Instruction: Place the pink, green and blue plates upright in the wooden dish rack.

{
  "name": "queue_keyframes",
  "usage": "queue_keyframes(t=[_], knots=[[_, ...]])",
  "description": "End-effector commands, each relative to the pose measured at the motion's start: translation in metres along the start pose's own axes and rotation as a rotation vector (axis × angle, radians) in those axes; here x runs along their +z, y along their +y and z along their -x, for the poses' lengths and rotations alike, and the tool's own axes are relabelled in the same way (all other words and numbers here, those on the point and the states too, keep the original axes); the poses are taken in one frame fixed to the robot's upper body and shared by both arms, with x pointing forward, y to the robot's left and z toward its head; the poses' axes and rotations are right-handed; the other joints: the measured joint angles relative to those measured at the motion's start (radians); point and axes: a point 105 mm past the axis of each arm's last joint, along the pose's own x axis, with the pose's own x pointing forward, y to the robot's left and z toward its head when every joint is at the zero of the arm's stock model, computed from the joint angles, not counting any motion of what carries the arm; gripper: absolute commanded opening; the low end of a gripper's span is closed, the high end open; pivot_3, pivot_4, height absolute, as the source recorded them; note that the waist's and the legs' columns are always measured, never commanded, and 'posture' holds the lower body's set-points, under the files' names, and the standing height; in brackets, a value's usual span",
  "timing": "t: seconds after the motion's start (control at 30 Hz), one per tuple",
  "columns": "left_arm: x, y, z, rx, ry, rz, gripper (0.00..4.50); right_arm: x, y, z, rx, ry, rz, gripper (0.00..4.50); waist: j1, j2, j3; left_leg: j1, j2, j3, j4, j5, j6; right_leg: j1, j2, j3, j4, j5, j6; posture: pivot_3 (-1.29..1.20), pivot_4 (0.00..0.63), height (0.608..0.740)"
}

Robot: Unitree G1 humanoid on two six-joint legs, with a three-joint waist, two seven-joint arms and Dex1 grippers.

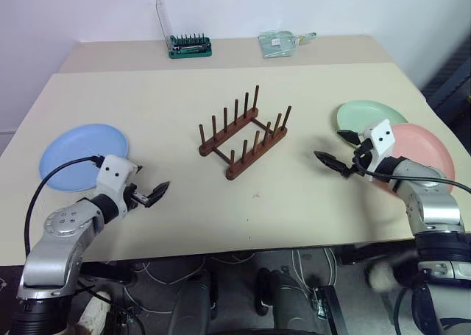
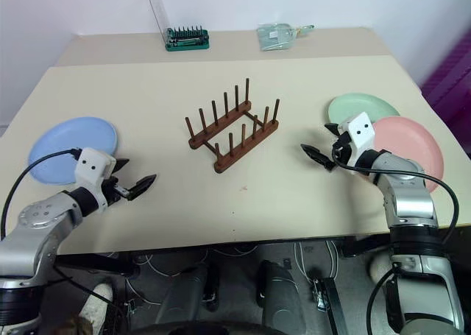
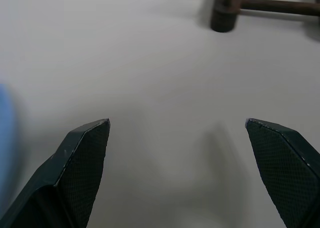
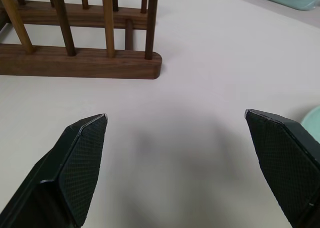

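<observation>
The wooden dish rack [image 1: 243, 132] stands empty mid-table, set at a slant. Flat on the table at the left lies the blue plate [image 1: 82, 157]. The green plate [image 1: 368, 115] lies at the right, with the pink plate [image 1: 419, 151] overlapping its near edge. My left gripper [image 1: 151, 182] hovers open just right of the blue plate and holds nothing. My right gripper [image 1: 331, 146] is open too, empty, just left of the green and pink plates and pointing toward the rack. The right wrist view shows the rack's end [image 4: 80, 62] ahead of those fingers.
A green-based holder of tool bits [image 1: 190, 46] and a clear pale-green object [image 1: 281, 43] sit on the far table strip. Bare tabletop [image 1: 257, 202] lies between the rack and the front edge. Cables hang below the table.
</observation>
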Motion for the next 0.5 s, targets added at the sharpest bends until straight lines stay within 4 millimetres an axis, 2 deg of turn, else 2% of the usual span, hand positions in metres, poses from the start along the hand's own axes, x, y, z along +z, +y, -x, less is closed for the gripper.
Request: queue_keyframes(t=[0.03,0.13,0.23,0.3,0.37,0.43,0.5], knots=[[0.016,-0.008,-0.006,-0.008,-0.052,-0.038,4.46,0.024,-0.001,-0.004,-0.004,-0.066,0.067,4.50,0.000,0.000,0.000,0.000,0.000,0.000,0.000,0.000,0.000,0.000,0.000,0.000,0.000,0.000,0.000,0.00,0.150,0.730],[0.021,-0.020,-0.013,-0.040,-0.070,-0.040,4.46,0.026,0.000,-0.008,-0.003,-0.073,0.073,4.50,0.001,0.000,0.000,0.000,0.000,0.000,0.000,0.000,0.000,0.000,0.000,0.000,0.000,0.000,0.000,0.00,0.150,0.730],[0.027,-0.041,-0.021,-0.125,-0.085,-0.047,4.46,0.029,0.004,-0.011,0.002,-0.086,0.071,4.50,0.001,0.000,0.000,0.000,0.000,0.000,0.000,0.000,0.000,0.000,0.000,0.000,0.000,0.001,0.001,0.00,0.150,0.730],[0.027,-0.059,-0.026,-0.216,-0.077,-0.077,4.46,0.029,0.010,-0.012,0.014,-0.087,0.075,4.50,0.000,0.000,0.000,0.000,0.000,0.000,0.000,0.000,0.000,0.000,0.000,0.000,0.000,0.001,0.001,0.00,0.150,0.730],[0.026,-0.086,-0.032,-0.343,-0.062,-0.108,4.46,0.027,0.012,-0.011,0.016,-0.085,0.074,4.50,0.001,0.000,0.000,0.000,0.000,0.000,0.000,0.000,0.000,0.000,0.000,0.000,0.000,0.001,0.001,0.00,0.150,0.730],[0.023,-0.097,-0.034,-0.405,-0.052,-0.120,4.46,0.027,0.014,-0.012,0.015,-0.086,0.075,4.50,0.000,0.000,0.000,0.000,0.000,0.000,0.000,0.000,0.000,0.000,0.000,0.000,0.000,0.001,0.001,0.00,0.150,0.730],[0.017,-0.115,-0.050,-0.454,-0.029,-0.131,4.46,0.027,0.013,-0.009,0.004,-0.091,0.069,4.50,0.002,0.000,0.000,0.000,0.000,0.000,0.000,0.000,0.000,0.000,0.000,0.000,0.000,0.000,0.001,0.00,0.150,0.730]])
